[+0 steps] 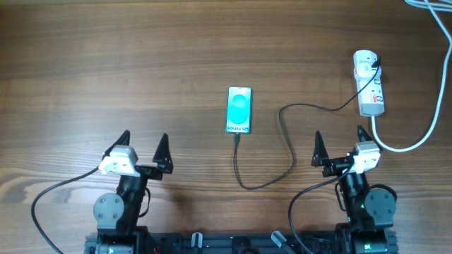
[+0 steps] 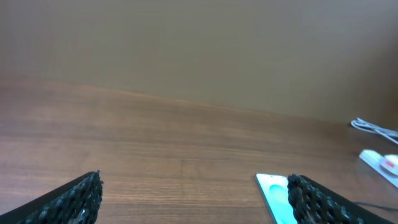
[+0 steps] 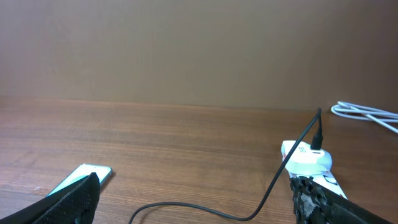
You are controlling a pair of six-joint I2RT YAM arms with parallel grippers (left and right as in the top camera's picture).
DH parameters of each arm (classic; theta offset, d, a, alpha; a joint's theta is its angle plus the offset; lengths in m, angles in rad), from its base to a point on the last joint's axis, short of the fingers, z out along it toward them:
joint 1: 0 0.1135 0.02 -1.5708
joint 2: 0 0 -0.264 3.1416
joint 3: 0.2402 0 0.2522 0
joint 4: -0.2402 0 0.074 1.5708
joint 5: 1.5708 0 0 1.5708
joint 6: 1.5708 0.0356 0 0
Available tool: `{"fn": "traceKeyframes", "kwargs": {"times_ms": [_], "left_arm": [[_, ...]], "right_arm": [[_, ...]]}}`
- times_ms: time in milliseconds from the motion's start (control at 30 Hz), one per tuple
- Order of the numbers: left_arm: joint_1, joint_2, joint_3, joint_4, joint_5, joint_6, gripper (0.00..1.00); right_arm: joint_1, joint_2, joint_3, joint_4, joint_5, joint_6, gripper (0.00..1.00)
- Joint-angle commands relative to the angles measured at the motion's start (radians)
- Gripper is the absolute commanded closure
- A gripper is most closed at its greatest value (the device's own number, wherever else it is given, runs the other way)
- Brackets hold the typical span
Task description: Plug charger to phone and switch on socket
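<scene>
The phone (image 1: 239, 110) lies flat mid-table, its teal screen up. The thin black charger cable (image 1: 289, 141) runs from the socket (image 1: 369, 83) at the far right, loops toward me, and its connector tip (image 1: 236, 138) sits at the phone's near edge. My left gripper (image 1: 143, 146) is open and empty, left of the phone. My right gripper (image 1: 340, 140) is open and empty, just in front of the socket. The phone also shows in the left wrist view (image 2: 273, 193) and in the right wrist view (image 3: 84, 175). The socket (image 3: 306, 159) and the charger cable (image 3: 273, 186) show in the right wrist view.
A thick white cord (image 1: 424, 137) curves from the socket along the table's right edge to the far corner. Wooden tabletop (image 1: 106, 70) spans the view. The socket's end shows in the left wrist view (image 2: 380, 163).
</scene>
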Motion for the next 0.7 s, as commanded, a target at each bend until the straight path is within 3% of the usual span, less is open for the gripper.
{"fn": "traceKeyframes", "kwargs": {"times_ms": [0,267,667], "left_arm": [[0.009,-0.011,-0.009,-0.047,-0.099,-0.02,0.0],[0.022,-0.011,-0.009,-0.061,-0.103,0.161,0.0],[0.035,-0.011,-0.009,-0.061,-0.111,0.19,0.0]], "right_arm": [[-0.004,-0.009,-0.002,0.001,0.013,0.001,0.0],[-0.004,-0.009,-0.002,0.001,0.013,0.002,0.0],[-0.004,-0.009,-0.002,0.001,0.013,0.002,0.0]]}}
